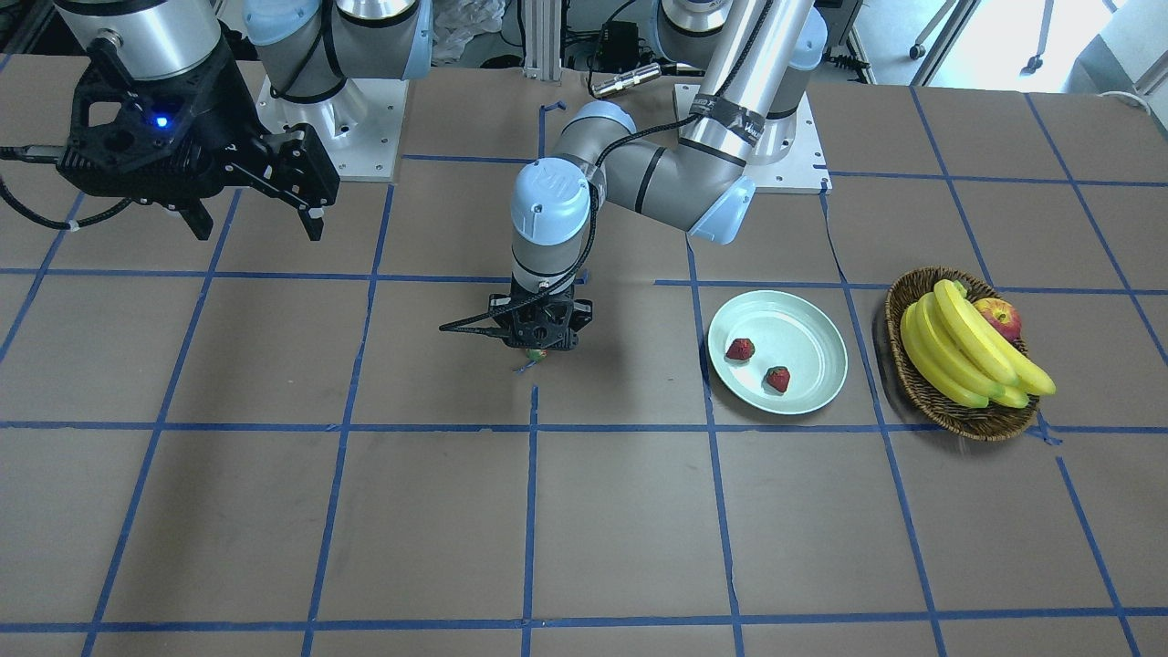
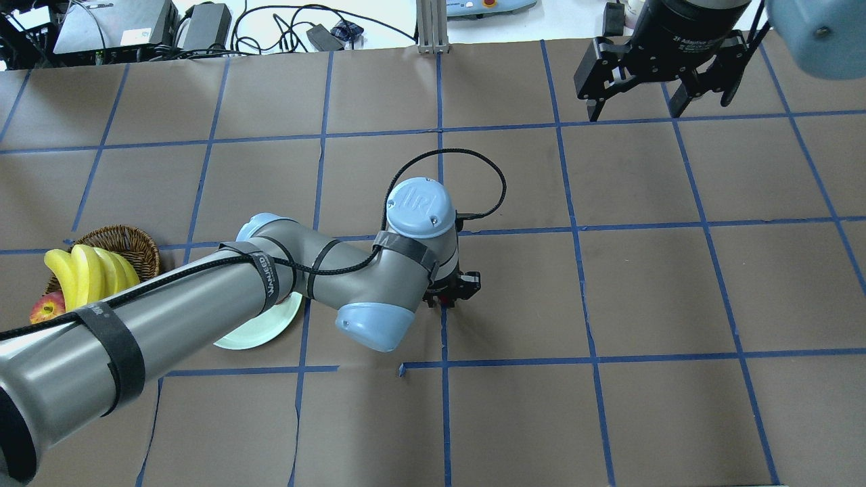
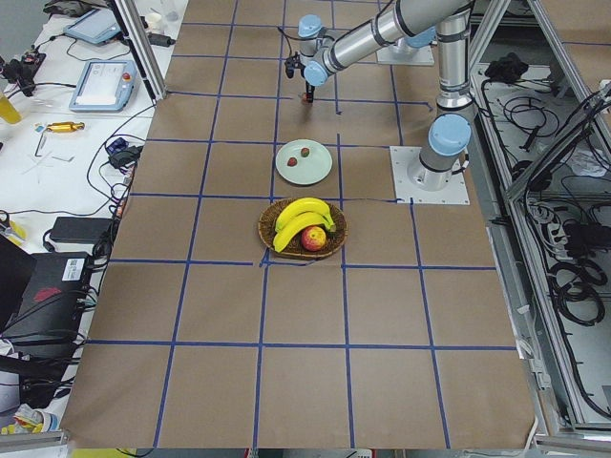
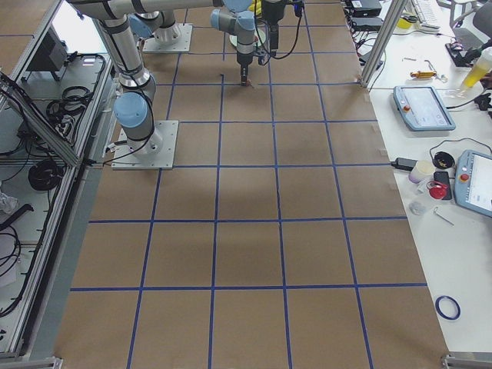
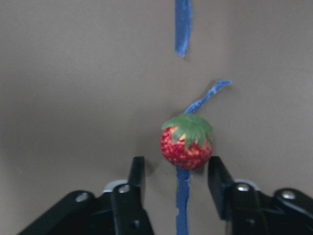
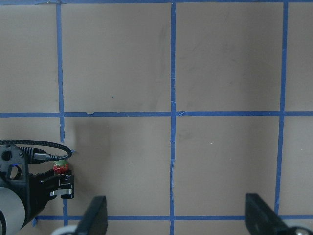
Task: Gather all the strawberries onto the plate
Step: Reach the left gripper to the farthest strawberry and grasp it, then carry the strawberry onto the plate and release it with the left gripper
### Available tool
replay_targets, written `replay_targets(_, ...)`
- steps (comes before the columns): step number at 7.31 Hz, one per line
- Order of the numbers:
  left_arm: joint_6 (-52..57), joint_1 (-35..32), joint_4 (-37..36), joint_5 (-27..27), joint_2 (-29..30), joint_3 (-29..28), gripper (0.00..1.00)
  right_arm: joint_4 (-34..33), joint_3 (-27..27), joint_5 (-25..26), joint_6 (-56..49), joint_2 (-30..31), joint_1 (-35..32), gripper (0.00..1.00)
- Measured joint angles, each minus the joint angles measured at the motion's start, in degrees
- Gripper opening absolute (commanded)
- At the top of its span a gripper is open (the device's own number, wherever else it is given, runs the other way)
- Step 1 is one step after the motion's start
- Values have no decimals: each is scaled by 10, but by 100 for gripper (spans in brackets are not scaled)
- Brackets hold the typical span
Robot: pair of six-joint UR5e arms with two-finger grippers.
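Left gripper [image 5: 176,164] straddles a strawberry [image 5: 187,143], jaws apart.

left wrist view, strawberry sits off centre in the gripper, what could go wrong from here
1. The strawberry lies close to one finger of the open left gripper, with a wider gap on the other side; closing may push or roll it rather than pinch it squarely.
2. It rests on blue tape whose end curls up; the gripper might catch the tape too.
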State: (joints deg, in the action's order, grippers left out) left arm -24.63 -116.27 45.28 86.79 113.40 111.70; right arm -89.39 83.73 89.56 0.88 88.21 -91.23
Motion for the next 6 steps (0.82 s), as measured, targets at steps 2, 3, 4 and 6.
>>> replay_targets(2,37,7,-2,14,-17,-1,0,-1,-1,-1,0,0,0,100)
replay_targets(3,65,20,1,34,-28,0,0,-1,-1,-1,0,0,0,100)
replay_targets(4,93,40,18,54,-41,5,0,-1,-1,-1,0,-1,0,100)
replay_targets(6,184,97,117,97,-83,13,4,-1,-1,-1,0,-2,0,100)
